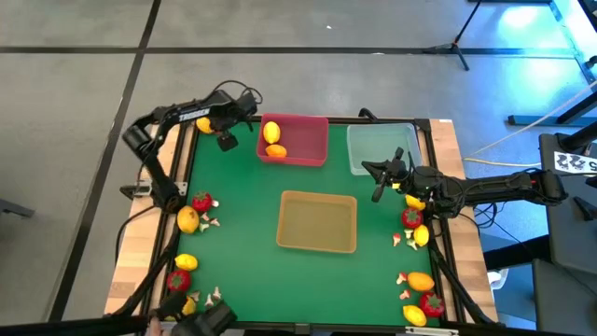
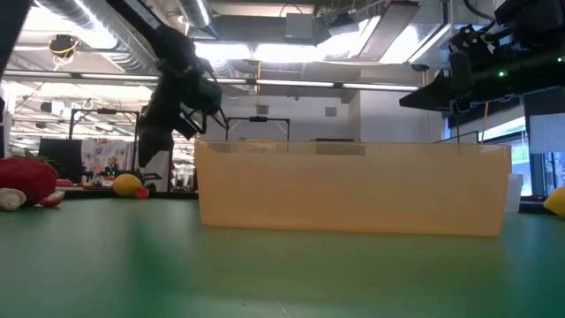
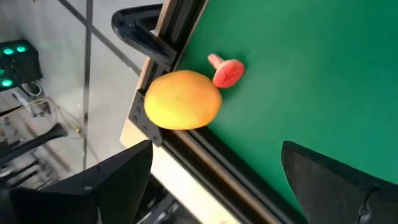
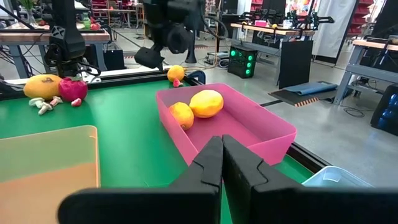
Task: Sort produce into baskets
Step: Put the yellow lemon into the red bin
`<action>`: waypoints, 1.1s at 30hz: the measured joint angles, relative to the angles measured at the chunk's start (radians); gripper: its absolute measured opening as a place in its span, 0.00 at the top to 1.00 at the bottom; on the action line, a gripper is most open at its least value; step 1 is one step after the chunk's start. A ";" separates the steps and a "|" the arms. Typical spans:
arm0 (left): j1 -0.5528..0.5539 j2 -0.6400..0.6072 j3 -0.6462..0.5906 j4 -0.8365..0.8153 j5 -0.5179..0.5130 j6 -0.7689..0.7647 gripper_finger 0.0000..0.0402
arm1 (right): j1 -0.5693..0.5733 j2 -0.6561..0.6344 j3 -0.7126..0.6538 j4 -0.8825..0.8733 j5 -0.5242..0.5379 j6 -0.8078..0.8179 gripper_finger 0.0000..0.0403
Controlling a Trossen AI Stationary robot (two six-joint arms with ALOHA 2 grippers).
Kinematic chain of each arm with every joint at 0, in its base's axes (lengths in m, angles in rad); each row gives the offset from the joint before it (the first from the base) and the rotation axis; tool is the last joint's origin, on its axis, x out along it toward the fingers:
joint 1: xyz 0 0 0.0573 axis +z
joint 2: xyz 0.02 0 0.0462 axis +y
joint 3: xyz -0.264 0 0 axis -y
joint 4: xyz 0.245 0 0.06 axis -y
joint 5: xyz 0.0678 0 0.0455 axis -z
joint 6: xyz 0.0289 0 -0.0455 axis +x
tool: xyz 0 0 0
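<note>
The left end effector [image 1: 222,131] hovers spread wide at the table's [image 1: 242,210] far-left corner, apparently lining up on the yellow lemon [image 3: 182,99] lying there beside a small red mushroom [image 3: 225,71]. The right end effector [image 1: 381,183], fingers pressed together and empty, waits near the clear basket [image 1: 381,149]. Of three baskets, only the pink basket [image 1: 297,140] is filled, with a lemon and an orange fruit; the tan basket [image 1: 317,222] appears empty.

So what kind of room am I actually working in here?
Most likely a robotics lab or workshop. The right wrist view shows workbenches with more dark arms on them. The low view shows exposed ceiling ducts. The high view shows a bare concrete floor.
</note>
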 joint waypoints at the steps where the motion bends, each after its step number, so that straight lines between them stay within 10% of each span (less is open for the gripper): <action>1: 0.004 0.023 0.024 -0.015 -0.004 0.003 0.13 | 0.000 0.000 0.000 -0.002 0.000 0.000 0.98; 33: 0.111 0.166 0.000 0.136 -0.140 0.416 0.13 | 0.000 0.000 0.000 -0.025 0.000 -0.049 0.98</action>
